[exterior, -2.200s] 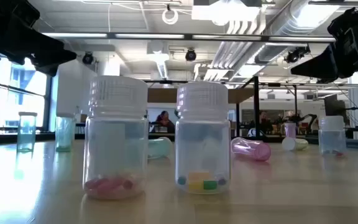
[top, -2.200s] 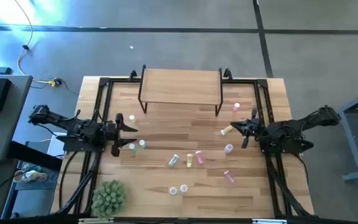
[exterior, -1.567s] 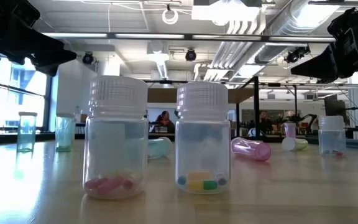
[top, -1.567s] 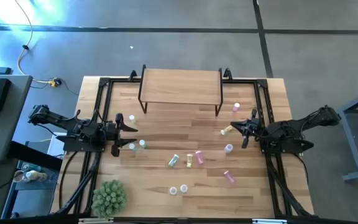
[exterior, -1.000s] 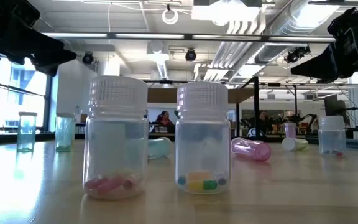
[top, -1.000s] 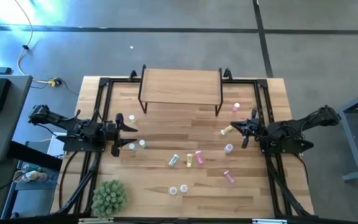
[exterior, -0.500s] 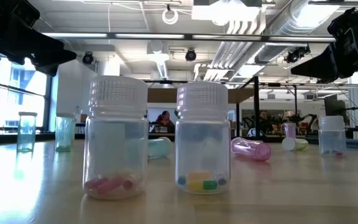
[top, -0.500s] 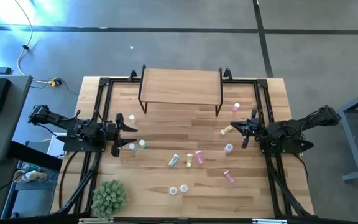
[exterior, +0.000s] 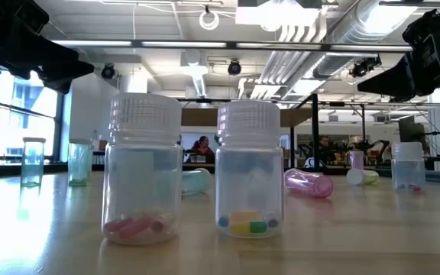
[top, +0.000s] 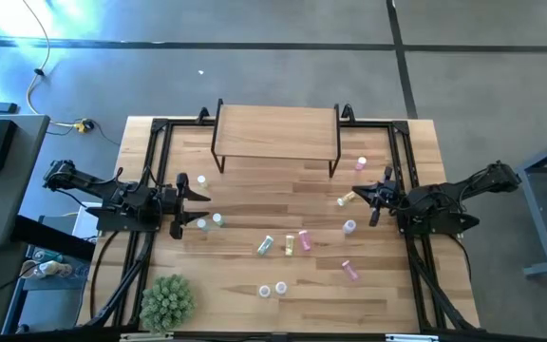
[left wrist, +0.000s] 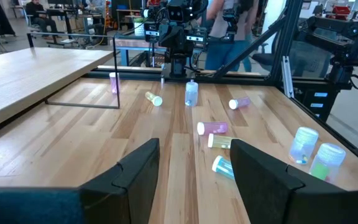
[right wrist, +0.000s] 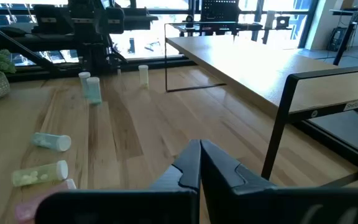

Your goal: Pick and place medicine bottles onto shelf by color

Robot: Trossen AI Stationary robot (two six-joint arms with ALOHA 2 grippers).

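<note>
left gripper [top: 190,201] parked at the left edge of the high view, fingers partly open, holding nothing; right gripper [top: 376,198] waiting at the right edge, fingers pressed together, likewise empty. medicine bottles [top: 303,241] scattered over the table [top: 254,190] across the middle and lower part of the high view: some standing upright, such as the two clear ones [exterior: 142,169] front and centre in the low view, others lying on their sides, like the pink one [exterior: 308,183] right of centre there. shelf [top: 276,132] at top centre, bare, on thin black legs. probably very light, rigid plastic, smooth and a bit slippery on the walls, ribbed on the caps; likely to roll when lying down and to tip if nudged when upright. best taken across the cylinder's middle, squarely, with a gentle squeeze. wood grain matte and pale; spiky green plant ball [top: 167,302] at lower left.
</note>
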